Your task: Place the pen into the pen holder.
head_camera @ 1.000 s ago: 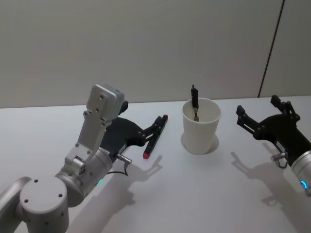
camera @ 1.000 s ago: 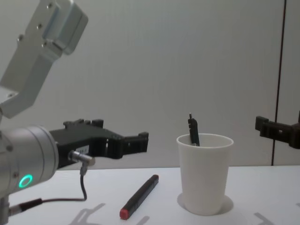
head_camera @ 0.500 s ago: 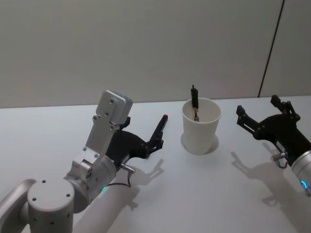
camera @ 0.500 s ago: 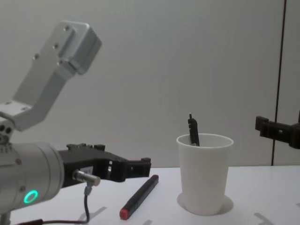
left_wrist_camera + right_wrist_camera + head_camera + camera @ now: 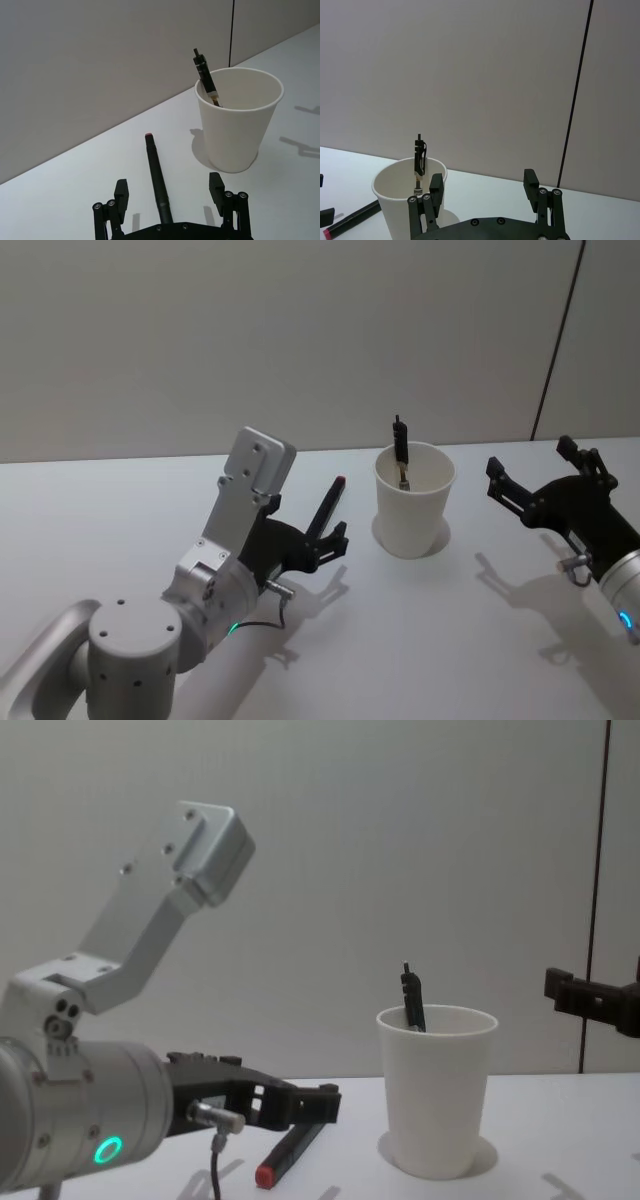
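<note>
A black pen [image 5: 328, 505] with a red end [image 5: 263, 1177] lies flat on the white table, left of the pen holder. The pen holder [image 5: 413, 502] is a white paper cup standing upright, with another black pen [image 5: 400, 450] leaning inside it. My left gripper [image 5: 325, 540] is open and low over the lying pen. In the left wrist view the pen [image 5: 156, 180] runs between the two fingers of my left gripper [image 5: 169, 186], toward the wall. My right gripper [image 5: 530, 460] hangs open to the right of the pen holder, apart from it.
A plain grey wall stands close behind the table. The tabletop [image 5: 430, 640] in front of the pen holder is bare white. In the right wrist view the pen holder [image 5: 395, 220] and the lying pen [image 5: 350, 217] show beyond my right gripper [image 5: 483, 180].
My left gripper has moved down, coming to straddle the lying pen. The pen, the cup and the right arm have not moved.
</note>
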